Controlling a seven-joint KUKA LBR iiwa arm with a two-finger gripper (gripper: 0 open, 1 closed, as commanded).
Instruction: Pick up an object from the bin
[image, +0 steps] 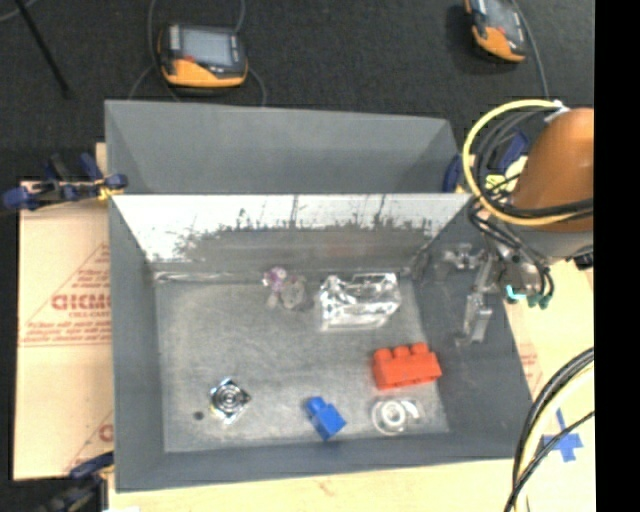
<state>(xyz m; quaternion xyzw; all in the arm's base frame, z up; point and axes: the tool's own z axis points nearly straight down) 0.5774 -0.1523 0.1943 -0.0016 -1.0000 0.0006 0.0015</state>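
Gripper (476, 318) is hanging over the right sloping wall of the grey metal bin (300, 215); can't tell claw state. Nearest thing, a red studded plastic brick (405, 366), is lying front-right on the floor, clear of the gripper.

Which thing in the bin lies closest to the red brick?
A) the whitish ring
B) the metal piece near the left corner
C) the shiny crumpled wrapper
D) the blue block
A: the whitish ring lies just beside the red brick, on its near-wall side, while the blue block, the shiny crumpled wrapper and the metal piece lie farther off.
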